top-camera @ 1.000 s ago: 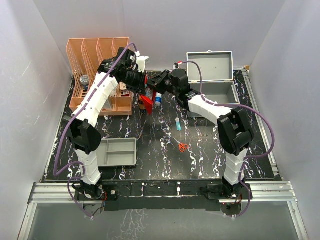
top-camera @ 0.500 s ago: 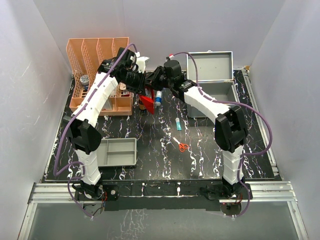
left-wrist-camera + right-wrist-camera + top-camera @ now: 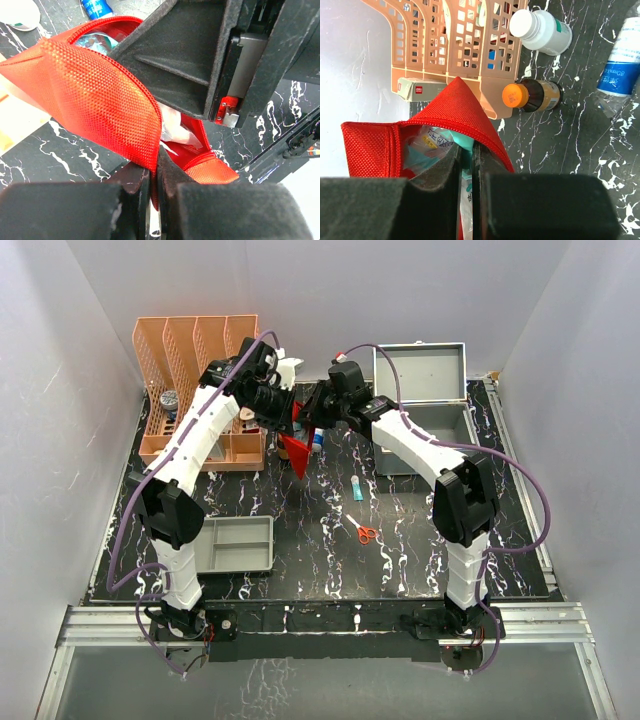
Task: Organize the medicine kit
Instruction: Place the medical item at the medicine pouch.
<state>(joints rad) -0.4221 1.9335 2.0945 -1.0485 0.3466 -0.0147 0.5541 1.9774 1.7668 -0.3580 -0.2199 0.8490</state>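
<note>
The medicine kit (image 3: 440,425), a silver-grey metal case, stands at the back right with its lid up. A red fabric pouch (image 3: 297,450) hangs unzipped above the table between my two grippers. My left gripper (image 3: 155,170) is shut on the pouch's (image 3: 100,100) rim. My right gripper (image 3: 466,150) is shut on a teal-and-clear plastic packet (image 3: 465,142) at the mouth of the pouch (image 3: 465,107), where more packets show inside. In the top view the left gripper (image 3: 277,405) and the right gripper (image 3: 312,410) sit close together over the pouch.
An orange file organizer (image 3: 195,390) stands at the back left, with a white bottle (image 3: 540,31) and an orange-capped brown bottle (image 3: 532,96) beside it. A blue-labelled bottle (image 3: 317,439), a teal tube (image 3: 357,487), scissors (image 3: 363,531) and a grey tray (image 3: 235,543) lie on the table.
My right gripper has moved down a little, closer to the left gripper. The pouch now hangs lower between them as a pointed red shape.
</note>
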